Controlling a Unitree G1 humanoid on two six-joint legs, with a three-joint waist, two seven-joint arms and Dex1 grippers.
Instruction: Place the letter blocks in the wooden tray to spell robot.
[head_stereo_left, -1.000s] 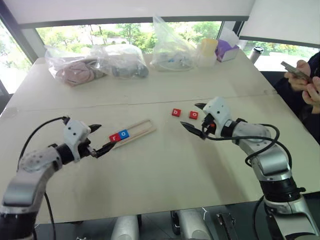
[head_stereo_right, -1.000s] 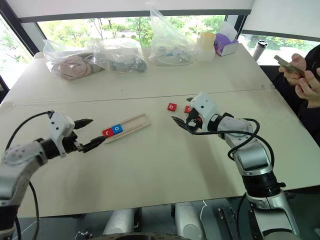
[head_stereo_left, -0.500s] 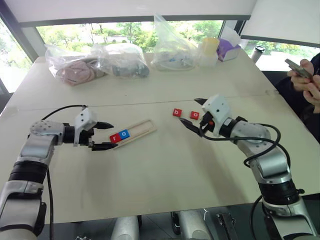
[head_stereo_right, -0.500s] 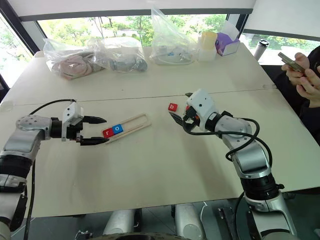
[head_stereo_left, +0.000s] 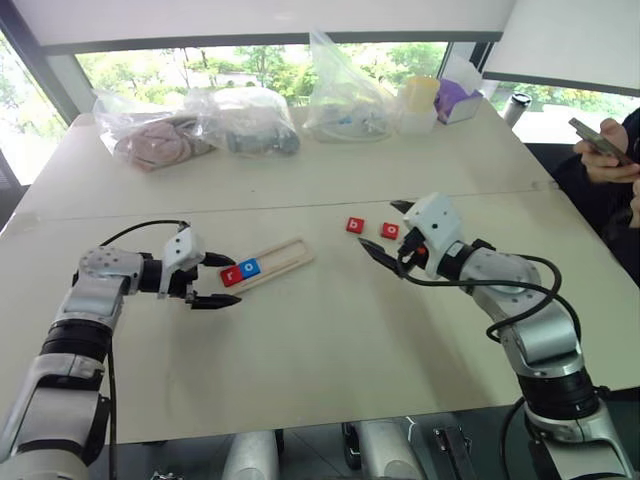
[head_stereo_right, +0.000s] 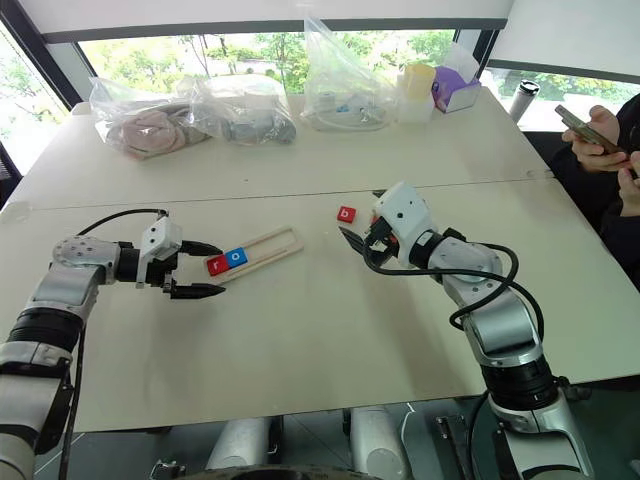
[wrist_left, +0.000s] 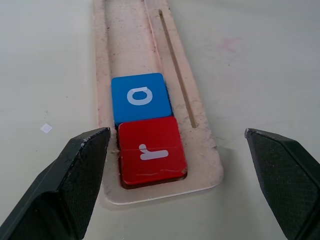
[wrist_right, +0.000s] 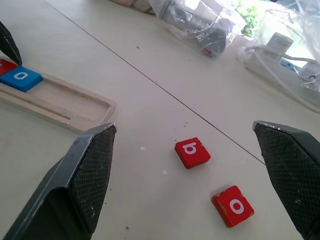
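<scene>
The left gripper (head_stereo_left: 217, 281), black fingers spread and empty, points slanting down at the near end of the long pale wooden tray (head_stereo_left: 285, 260), mid-table. In the tray's slot sit a red square "r" block (wrist_left: 151, 151) and a blue "o" block (wrist_left: 140, 97), touching. The right gripper (head_stereo_left: 386, 231), likewise spread and empty, hovers beside the loose red "b" block (wrist_right: 192, 152) and red "o" block (wrist_right: 232, 205).
</scene>
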